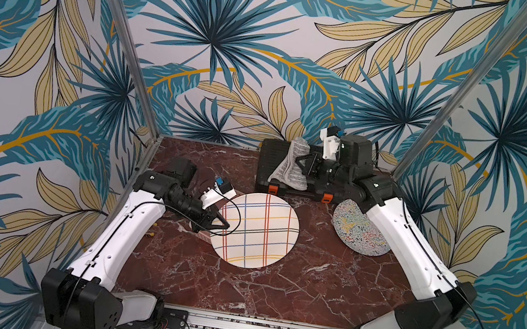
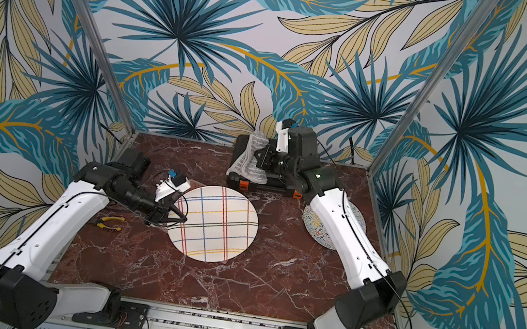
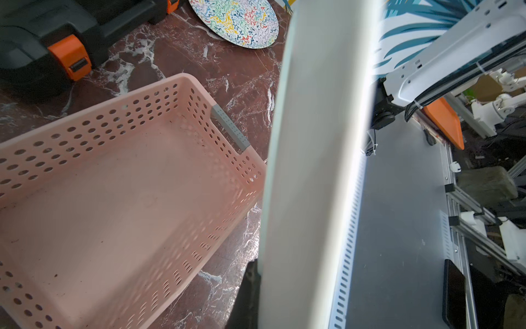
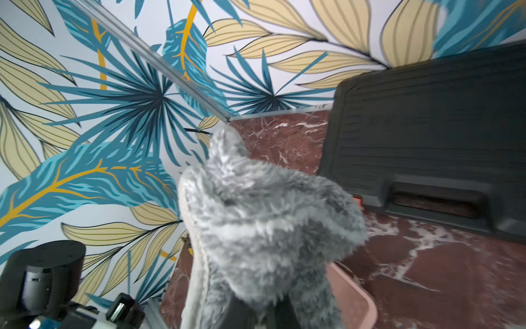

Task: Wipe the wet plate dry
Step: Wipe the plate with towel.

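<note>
Grips the rim of the round white plate with coloured check lines (image 1: 258,232) in the clenched left gripper (image 1: 224,225), front-left of the black plastic toolcase with orange latches (image 1: 268,160), above a pink perforated plastic basket (image 3: 182,82), floor bare. Pinches a grey fluffy cloth (image 1: 290,169) in the right gripper (image 1: 300,162) over that toolcase's shut lid.

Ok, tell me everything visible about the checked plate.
The checked plate is round, cream-white and glossy, crossed by red, blue, yellow and dark lines. The left gripper is shut on its rim, holding it tilted over the pink basket, face toward the top views. The left wrist view shows it edge-on as a blurred pale band. The grey cloth hangs apart from it. No wetness can be made out.
</note>
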`<state>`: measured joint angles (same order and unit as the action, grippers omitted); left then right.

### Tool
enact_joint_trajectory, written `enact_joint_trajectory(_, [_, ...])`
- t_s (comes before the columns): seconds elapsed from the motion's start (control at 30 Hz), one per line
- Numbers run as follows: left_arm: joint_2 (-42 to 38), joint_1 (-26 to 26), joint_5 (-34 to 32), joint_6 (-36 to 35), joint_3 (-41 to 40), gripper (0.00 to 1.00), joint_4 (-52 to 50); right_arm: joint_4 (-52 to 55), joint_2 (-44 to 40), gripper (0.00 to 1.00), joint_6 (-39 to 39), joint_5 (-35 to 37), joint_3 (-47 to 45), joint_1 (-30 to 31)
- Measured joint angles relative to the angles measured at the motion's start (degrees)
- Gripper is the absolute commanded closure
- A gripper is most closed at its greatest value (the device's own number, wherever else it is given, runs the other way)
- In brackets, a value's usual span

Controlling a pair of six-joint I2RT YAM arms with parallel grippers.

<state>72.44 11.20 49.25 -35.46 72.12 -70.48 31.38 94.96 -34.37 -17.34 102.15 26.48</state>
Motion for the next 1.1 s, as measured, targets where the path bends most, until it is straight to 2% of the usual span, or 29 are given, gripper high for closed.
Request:
enact_joint_trajectory(0.23, [0.3,4.5,-3.3,-1.2,2.2,1.0,0.5,6.4,15.0,1.0,-3.0,-11.8,13.3,5.2])
enact_joint_trajectory(0.5, [2.3,6.4,-6.5,-2.7,4.2,1.0,1.3,13.4,18.0,1.0,-1.7,-24.6,18.7,10.4])
enact_joint_trajectory(0.8, [3.1,6.7,-8.2,-2.8,5.1,1.0,2.3,18.1,16.7,1.0,2.5,-29.5,15.2,10.6])
enact_joint_trajectory(1.1, [3.1,7.3,-9.3,-2.8,5.9,1.0,2.8,15.3,10.1,1.0,2.9,-31.3,5.9,8.6])
